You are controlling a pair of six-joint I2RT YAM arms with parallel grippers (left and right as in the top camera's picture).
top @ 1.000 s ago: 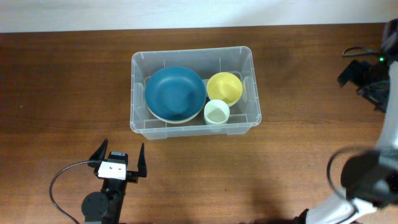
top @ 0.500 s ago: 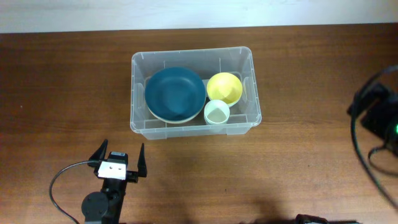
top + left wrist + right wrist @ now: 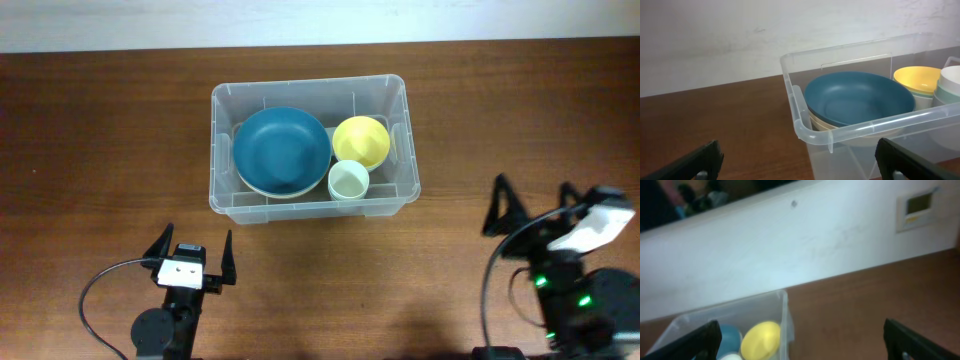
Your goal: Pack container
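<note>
We see a broad wooden surface (image 3: 100, 150), dark reddish-brown with a fine grain and a soft sheen. It runs up to a plain white wall (image 3: 740, 35) whose finish looks faintly scuffed. In the blurred right wrist view, a small pale plate (image 3: 916, 207) is set into that wall.

The container (image 3: 310, 84) sits upright on the surface, toward the far middle and close to the left fingertips but well apart from the right arm. It is a clear plastic rectangle with rounded corners, a thick rolled rim and smooth, see-through walls.

Inside it, on the left, a wide, shallow blue bowl (image 3: 281, 148) with a matte face is nested on a cream bowl (image 3: 825, 125), of which only the edge shows. To its right sits a smaller, glossy yellow bowl (image 3: 360, 140). A small pale cup (image 3: 348, 181) stands just in front of the yellow bowl, between the two bowls.

The left end effector (image 3: 197, 238) hangs over the near surface with its black fingers spread wide and nothing between them. The right end effector (image 3: 533, 195) is raised on the right side, also splayed apart and empty.
</note>
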